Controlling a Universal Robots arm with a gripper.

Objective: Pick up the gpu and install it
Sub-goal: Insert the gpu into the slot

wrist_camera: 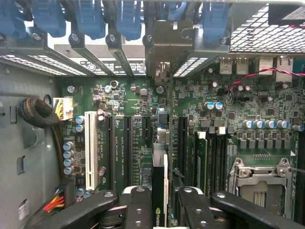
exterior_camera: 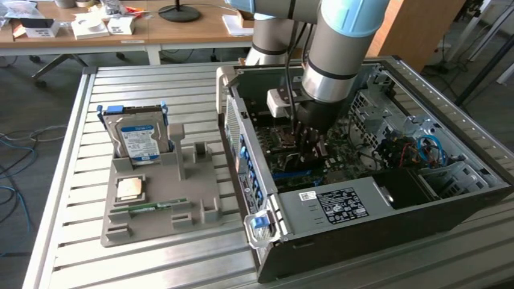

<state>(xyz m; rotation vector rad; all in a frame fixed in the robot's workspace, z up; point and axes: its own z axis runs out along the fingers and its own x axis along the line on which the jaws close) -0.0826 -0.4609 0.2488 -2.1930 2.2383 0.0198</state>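
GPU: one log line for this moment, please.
gripper: shut on gpu | gpu: edge-on, over motherboard slots | place: inside computer case

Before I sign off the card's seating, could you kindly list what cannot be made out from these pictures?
Wrist view: the gpu, edge-on in the gripper, is cut off by the picture's edge; its faces are hidden.
Wrist view: whether its far end touches the motherboard cannot be told.
Exterior view: the arm hides where card meets board.
Wrist view: slot lettering is too small to read.
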